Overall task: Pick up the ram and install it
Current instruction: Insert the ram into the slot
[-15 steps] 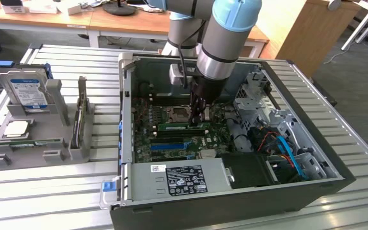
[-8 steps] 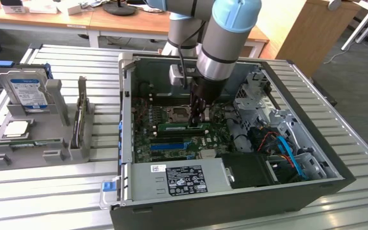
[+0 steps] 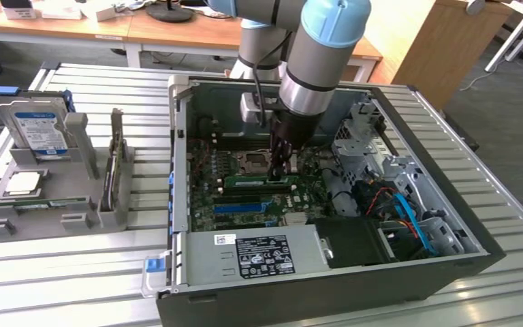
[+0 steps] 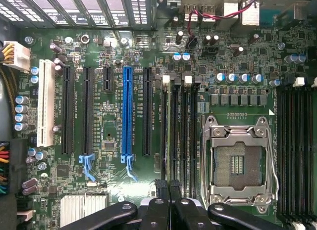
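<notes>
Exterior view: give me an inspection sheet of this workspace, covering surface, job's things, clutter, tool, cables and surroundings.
Surface: slatted metal table, carrying an open computer case and a grey holder.
Job's things: the ram lies along a motherboard slot, right under the tool.
Clutter: in the holder, a hard drive, a silver processor chip, an upright dark card and another green stick.
Tool: shut, over the ram; whether it grips it cannot be told.
Cables: a blue cable in the case; red wires by the board's edge.
Surroundings: wooden desks behind the table.
</notes>
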`<state>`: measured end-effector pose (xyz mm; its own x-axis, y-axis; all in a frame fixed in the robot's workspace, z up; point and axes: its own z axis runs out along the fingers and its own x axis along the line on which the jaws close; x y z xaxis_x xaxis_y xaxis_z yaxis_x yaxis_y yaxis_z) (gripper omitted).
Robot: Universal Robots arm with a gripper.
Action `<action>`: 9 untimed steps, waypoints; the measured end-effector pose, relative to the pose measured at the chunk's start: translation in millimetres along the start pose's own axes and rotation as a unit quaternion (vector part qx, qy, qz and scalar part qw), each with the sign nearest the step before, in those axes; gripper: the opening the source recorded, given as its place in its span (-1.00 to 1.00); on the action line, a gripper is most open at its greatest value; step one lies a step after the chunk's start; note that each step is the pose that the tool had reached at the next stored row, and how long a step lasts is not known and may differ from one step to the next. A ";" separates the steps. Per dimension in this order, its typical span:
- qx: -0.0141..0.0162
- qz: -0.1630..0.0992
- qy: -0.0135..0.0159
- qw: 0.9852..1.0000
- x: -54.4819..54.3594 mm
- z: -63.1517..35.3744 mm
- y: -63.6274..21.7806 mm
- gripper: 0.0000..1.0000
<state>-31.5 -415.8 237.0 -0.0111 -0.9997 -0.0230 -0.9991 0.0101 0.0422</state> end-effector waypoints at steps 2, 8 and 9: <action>0.000 0.000 0.000 1.000 0.0 1.1 -0.1 -0.76; 0.000 0.000 0.000 1.000 0.2 1.9 0.0 -0.76; 0.000 0.000 0.000 1.000 0.4 1.9 0.0 -0.76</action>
<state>-31.6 -416.2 235.0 -0.0112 -0.9997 -0.0232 -0.9991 0.0103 0.0418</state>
